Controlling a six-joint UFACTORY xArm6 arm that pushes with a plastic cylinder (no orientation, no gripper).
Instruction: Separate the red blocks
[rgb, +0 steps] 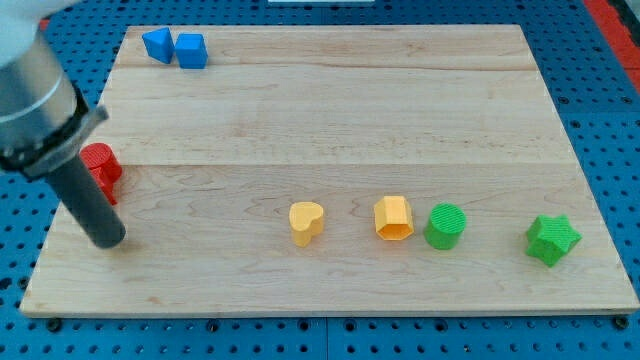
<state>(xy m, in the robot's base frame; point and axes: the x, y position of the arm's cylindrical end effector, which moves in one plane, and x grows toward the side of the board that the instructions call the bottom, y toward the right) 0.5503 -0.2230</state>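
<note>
Two red blocks sit together at the view's left edge of the wooden board. One red block (101, 162) shows its rounded top; a second red block (107, 190) lies just below it, mostly hidden behind my rod. My tip (107, 240) rests on the board just below the red blocks, at the view's lower left.
Two blue blocks (157, 44) (191, 50) touch at the view's top left. A yellow heart (306, 222), a yellow hexagon (393, 218), a green cylinder (444, 226) and a green star (552, 239) form a row across the lower right. The board's (330, 110) left edge is close to the red blocks.
</note>
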